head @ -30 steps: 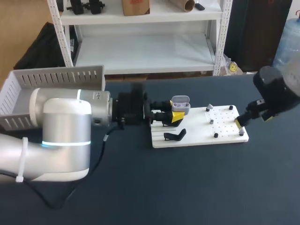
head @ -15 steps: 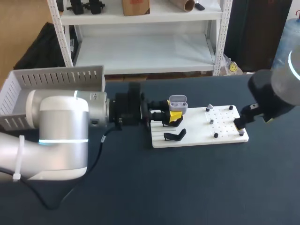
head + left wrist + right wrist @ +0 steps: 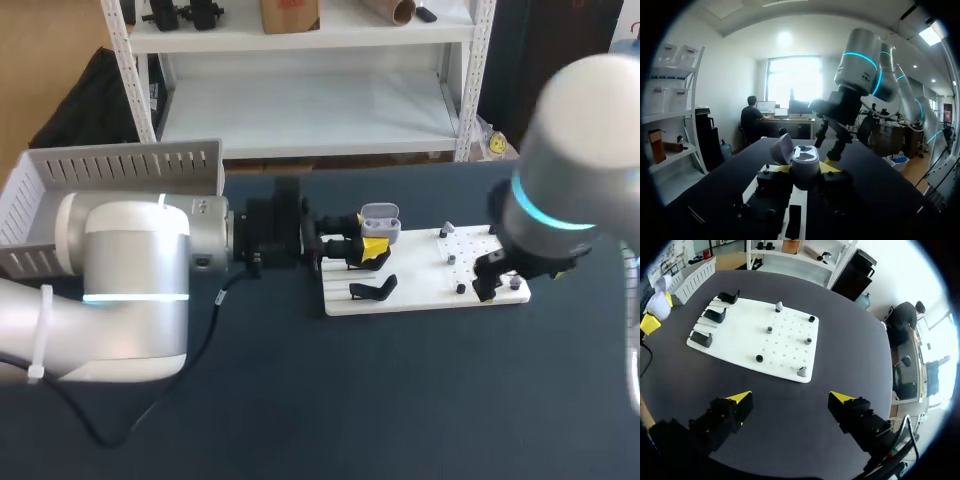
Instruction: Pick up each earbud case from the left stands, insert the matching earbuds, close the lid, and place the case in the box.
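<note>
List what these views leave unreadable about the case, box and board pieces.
Head view: the left arm hides much inside the box.
Head view: the right arm covers its own jaws and the right end of the board.
Right wrist view: sockets of the earbud case are not clear enough to tell filled from empty.
Right wrist view: the small pieces are too tiny to tell earbuds from pegs.
</note>
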Motion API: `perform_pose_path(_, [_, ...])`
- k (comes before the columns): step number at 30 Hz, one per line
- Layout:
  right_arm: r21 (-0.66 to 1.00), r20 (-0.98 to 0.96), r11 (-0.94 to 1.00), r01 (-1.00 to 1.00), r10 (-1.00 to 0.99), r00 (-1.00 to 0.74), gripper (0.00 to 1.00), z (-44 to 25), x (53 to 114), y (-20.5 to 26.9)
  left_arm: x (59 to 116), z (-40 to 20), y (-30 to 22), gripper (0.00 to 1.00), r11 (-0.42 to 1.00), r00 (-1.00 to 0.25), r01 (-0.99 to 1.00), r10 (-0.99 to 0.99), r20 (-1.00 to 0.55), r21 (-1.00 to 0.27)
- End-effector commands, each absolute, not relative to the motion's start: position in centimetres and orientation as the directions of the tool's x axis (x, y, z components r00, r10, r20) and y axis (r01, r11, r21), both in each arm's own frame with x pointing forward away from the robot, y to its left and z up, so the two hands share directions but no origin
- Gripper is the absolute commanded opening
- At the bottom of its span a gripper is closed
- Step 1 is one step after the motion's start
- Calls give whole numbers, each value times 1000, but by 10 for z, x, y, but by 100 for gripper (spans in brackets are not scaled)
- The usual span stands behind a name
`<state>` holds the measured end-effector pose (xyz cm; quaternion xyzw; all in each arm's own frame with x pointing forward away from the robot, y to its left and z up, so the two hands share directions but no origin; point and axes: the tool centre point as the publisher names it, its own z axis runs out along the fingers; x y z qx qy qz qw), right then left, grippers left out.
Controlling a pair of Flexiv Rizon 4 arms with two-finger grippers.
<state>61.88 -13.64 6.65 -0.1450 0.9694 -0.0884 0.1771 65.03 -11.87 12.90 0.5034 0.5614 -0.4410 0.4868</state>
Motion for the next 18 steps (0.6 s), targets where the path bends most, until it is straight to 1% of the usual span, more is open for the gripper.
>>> perform_pose_path(1, [-522, -324, 847, -99, -304, -896, 100, 49, 631, -134, 649, 128, -119, 0, 112, -17, 994, 131, -991, -2])
perform_pose_path(8, [-541, -300, 833, -115, -319, -899, 100, 40, 637, -142, 649, 128, -119, 0, 112, -17, 994, 131, -991, -2])
perform_pose_path(15, [-464, -271, 872, -155, -306, -912, 100, 44, 637, -146, 649, 128, -119, 0, 112, -17, 994, 131, -991, -2])
perform_pose_path(17, [-469, -269, 869, -157, -310, -912, 91, 47, 636, -146, 649, 128, -119, 0, 112, -17, 994, 131, -991, -2])
perform_pose_path(18, [-468, -269, 869, -158, -311, -912, 82, 48, 637, -147, 649, 128, -119, 0, 112, -17, 994, 131, -991, -2])
